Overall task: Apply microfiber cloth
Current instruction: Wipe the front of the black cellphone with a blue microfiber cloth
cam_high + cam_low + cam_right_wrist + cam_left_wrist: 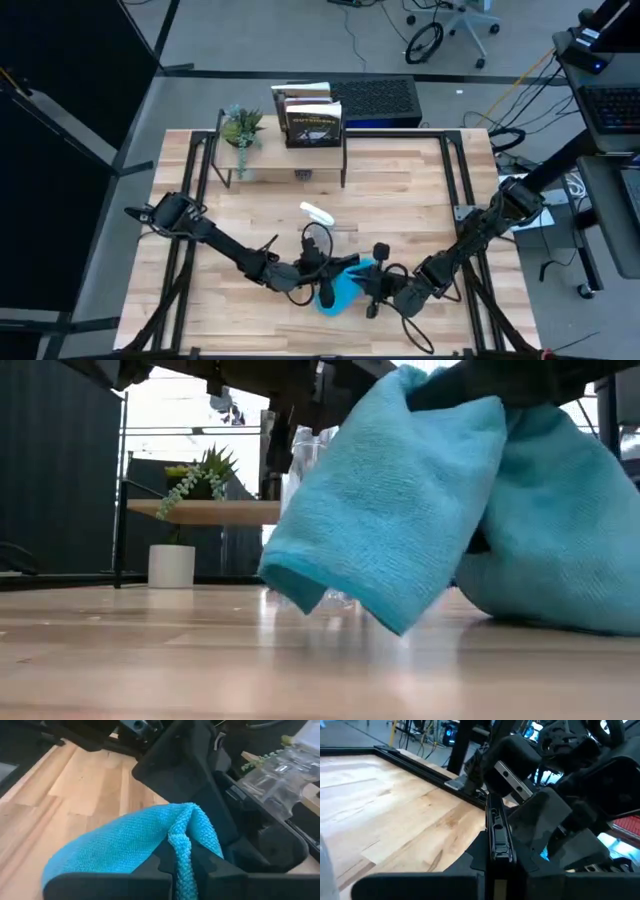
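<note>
The cloth lies near the front of the table, between the two grippers, partly lifted: in the low view one fold hangs off the wood while the rest bulges down to the surface. The right gripper reaches in from the right, and its wrist view shows both fingers pressed onto a pinched ridge of the cloth. The left gripper comes in from the left and meets the cloth's near edge; its wrist view shows a thin black phone standing edge-on between its fingers, so it is clamped on the phone. A clear spray bottle stands on the wood just behind both grippers. Farther back stand a small plant and a rack of books.
</note>
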Tool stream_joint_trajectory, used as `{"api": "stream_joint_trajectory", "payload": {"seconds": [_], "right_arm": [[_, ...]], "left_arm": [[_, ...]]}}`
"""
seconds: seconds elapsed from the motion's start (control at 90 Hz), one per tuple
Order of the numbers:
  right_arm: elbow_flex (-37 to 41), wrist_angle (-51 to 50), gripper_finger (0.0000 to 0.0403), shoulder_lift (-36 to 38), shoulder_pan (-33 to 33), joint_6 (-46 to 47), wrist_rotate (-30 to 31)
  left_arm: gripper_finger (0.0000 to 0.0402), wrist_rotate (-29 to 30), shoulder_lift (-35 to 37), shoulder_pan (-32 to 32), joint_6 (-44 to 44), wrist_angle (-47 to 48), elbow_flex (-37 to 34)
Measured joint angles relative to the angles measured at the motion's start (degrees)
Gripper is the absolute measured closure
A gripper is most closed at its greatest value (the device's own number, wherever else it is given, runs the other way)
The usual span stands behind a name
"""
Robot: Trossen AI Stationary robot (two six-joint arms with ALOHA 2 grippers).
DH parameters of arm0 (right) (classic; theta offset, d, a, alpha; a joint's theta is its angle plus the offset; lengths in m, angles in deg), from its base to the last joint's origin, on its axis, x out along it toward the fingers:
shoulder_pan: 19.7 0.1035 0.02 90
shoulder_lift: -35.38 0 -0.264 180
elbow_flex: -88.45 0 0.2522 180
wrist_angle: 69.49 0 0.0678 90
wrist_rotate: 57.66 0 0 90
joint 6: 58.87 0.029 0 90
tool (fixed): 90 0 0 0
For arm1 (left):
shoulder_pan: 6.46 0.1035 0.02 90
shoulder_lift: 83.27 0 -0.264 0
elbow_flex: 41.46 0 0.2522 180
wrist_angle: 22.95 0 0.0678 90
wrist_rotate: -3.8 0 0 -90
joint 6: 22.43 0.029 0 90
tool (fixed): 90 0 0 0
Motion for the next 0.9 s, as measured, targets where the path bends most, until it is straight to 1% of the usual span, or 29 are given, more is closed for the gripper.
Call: {"api": "stream_joint_trajectory", "payload": {"seconds": [0.211,0.378,0.456,0.622,0.744,0.833,0.9], "right_arm": [[0.04,7.6,0.0403,-1.5,-0.6,-1.09,-1.38],[0.0,10.61,0.0403,-4.12,-1.66,-1.16,-5.46],[-0.12,8.68,0.0403,-4.61,-1.52,0.48,-6.25],[-0.13,1.98,0.0403,-4.69,-0.1,7.03,-6.94],[-0.09,-2.0,0.0403,-4.69,0.96,11.73,-8.24],[-0.04,-4.03,0.0403,-4.71,1.84,13.66,-8.4],[-0.04,-4.6,0.0403,-4.72,2.43,14.32,-10.04]], "left_arm": [[0.0388,-1.04,0.02,0.17,-0.02,-1.59,0.0],[0.0388,-1.66,0.02,0.17,0.04,-0.98,0.0],[0.0388,-1.84,0.0,0.22,0.22,-0.71,0.0],[0.0388,-1.48,0.02,0.26,0.97,-1.71,0.02],[0.0388,-1.48,0.22,0.13,2.3,-3.98,0.04],[0.0388,-1.43,0.88,-0.22,3.91,-4.6,0.04],[0.0388,-1.43,1.27,-0.48,4.66,-4.99,0.23]]}}
